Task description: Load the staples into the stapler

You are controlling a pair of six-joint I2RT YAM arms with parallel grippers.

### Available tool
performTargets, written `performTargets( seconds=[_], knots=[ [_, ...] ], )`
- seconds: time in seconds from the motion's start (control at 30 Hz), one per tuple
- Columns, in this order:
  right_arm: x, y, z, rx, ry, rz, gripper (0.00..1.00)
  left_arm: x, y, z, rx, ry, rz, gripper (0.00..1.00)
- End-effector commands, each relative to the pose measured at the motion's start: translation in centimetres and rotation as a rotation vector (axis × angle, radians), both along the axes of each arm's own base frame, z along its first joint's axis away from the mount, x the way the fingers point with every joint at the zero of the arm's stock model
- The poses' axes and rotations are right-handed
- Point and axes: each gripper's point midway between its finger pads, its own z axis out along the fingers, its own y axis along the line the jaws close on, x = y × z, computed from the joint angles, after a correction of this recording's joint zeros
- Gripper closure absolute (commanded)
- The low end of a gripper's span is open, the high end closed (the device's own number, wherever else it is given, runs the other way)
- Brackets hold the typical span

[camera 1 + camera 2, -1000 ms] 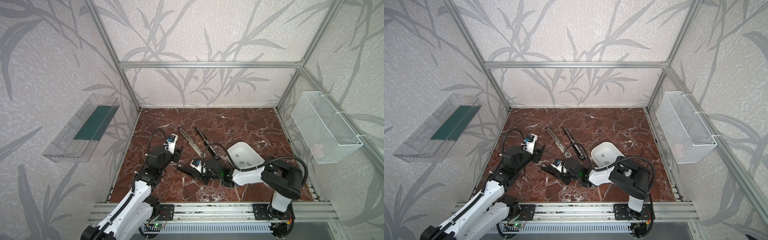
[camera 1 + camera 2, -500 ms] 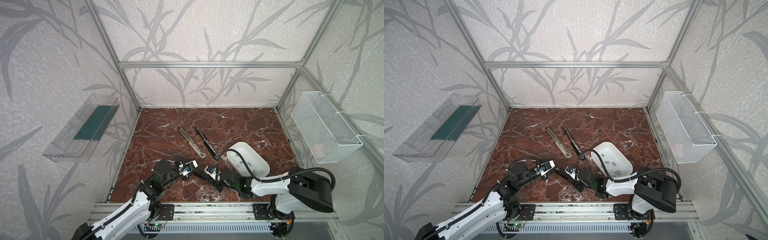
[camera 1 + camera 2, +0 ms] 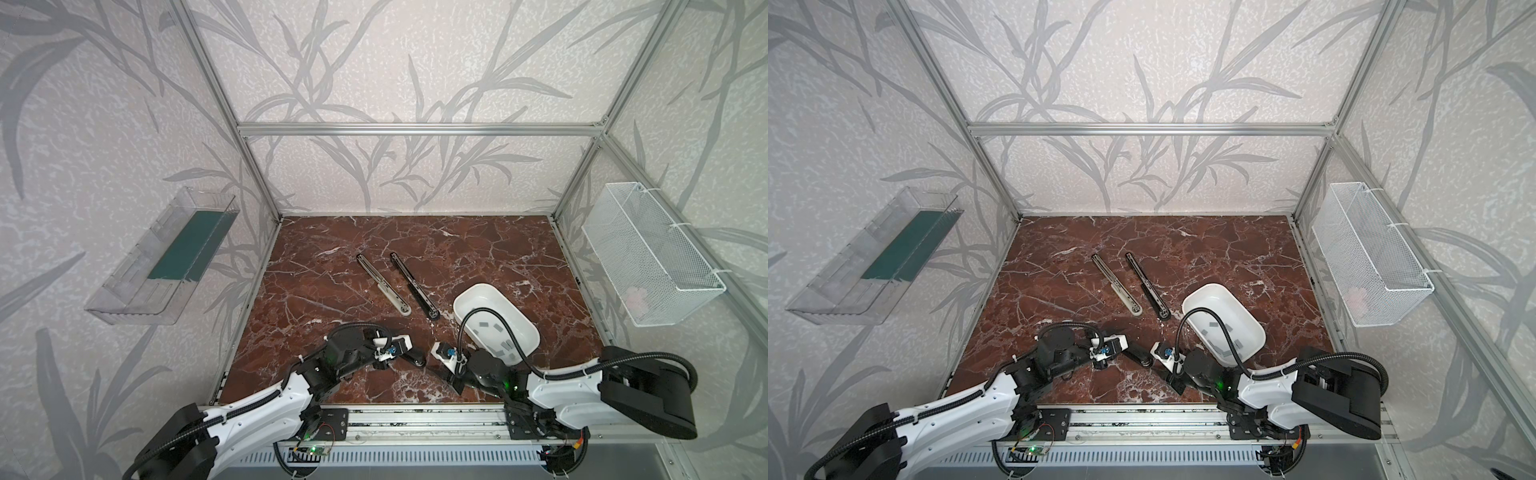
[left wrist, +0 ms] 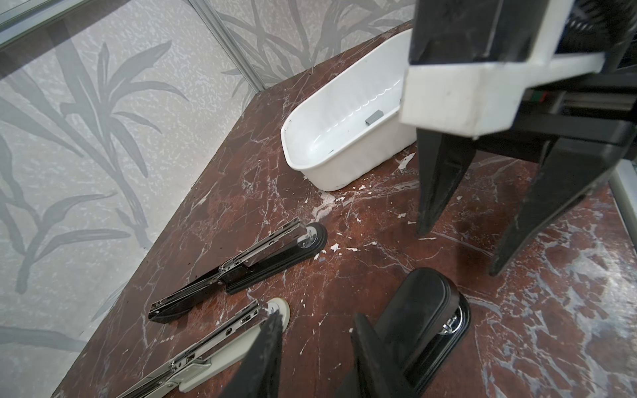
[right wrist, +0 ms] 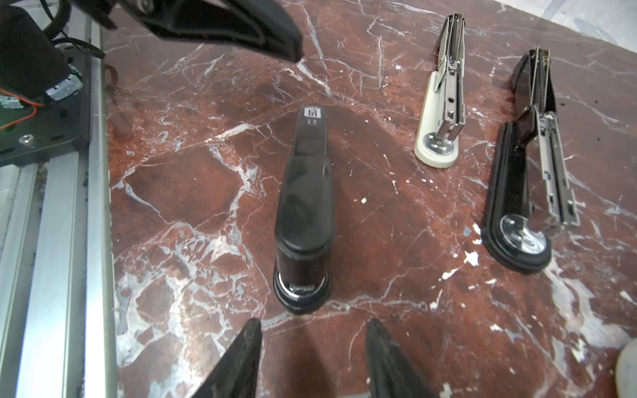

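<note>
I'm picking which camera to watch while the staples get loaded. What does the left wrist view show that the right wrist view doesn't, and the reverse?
Only the left wrist view: the inside of the white tub, with a grey staple strip lying in it. Only the right wrist view: the white label on the closed black stapler. Both: that closed black stapler, the open cream stapler and the open black stapler.

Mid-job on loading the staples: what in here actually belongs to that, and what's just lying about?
Belongs to the job:
- staples, in the white tub
- closed black stapler
- probably also the open cream stapler and the open black stapler

Just lying about:
- clear wall bin
- wire basket, hung on the opposite wall
</note>
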Motion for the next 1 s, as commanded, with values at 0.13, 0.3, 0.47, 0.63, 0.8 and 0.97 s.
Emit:
performTargets(
  seconds=[0.13,0.3,0.47,0.63,0.8,0.97],
  knots=[
    [1.1,1.9,1.8,0.108,-0.081,-0.001,0.54,0.6,-0.3,0.1,0.022,-0.054,0.014,0.65],
    [1.9,3.4,1.1,0.136,-0.083,-0.001,0.57,0.5,-0.3,-0.1,0.024,-0.058,0.015,0.66],
    [2.3,4.5,-0.5,0.145,-0.063,-0.004,0.59,0.8,-0.3,0.1,0.037,-0.061,0.022,0.67],
    [2.2,4.6,-0.4,0.155,-0.061,0.004,0.59,0.7,-0.3,0.1,0.034,-0.071,0.021,0.67],
    [2.4,4.4,-0.2,0.158,-0.065,-0.007,0.58,0.7,-0.3,-0.1,0.041,-0.070,0.022,0.67],
    [2.5,5.1,-0.3,0.165,-0.057,-0.003,0.60,0.6,-0.3,0.2,0.036,-0.074,0.019,0.68]
  ],
)
